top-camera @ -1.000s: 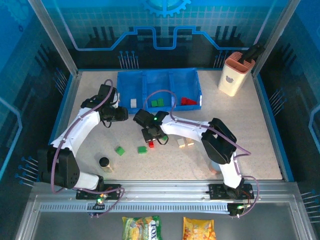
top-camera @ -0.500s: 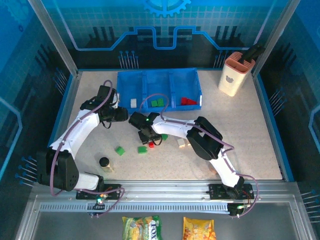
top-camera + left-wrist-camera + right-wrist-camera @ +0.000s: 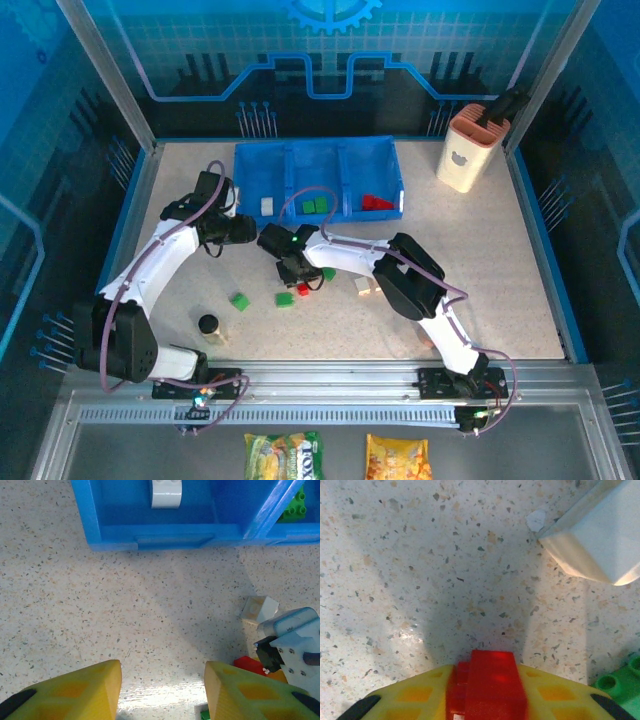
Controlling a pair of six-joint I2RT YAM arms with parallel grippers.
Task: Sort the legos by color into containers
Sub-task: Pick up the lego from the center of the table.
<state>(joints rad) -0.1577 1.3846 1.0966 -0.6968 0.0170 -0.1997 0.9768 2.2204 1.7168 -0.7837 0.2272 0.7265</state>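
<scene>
Right hand (image 3: 487, 694) pinches a red lego (image 3: 491, 677) low over the desk (image 3: 420, 555), likely bound for the containers (image 3: 318, 146); left hand (image 3: 162, 687) hovers spread.

A low blue tray (image 3: 262, 150) with three side-by-side compartments is lying flat. Its left compartment is holding a white brick (image 3: 267, 206), the middle one is holding green bricks (image 3: 315, 206) and the right one red bricks (image 3: 376, 202). In front of the tray, loose pieces are lying scattered: a green brick (image 3: 240, 301) farthest left, a second green brick (image 3: 285, 299) near it, a third green brick (image 3: 328, 273) closer to the tray, and two cream bricks (image 3: 362, 284) side by side. A red brick (image 3: 492, 677) is sitting clamped between the yellow fingers of the right gripper (image 3: 487, 692).
</scene>
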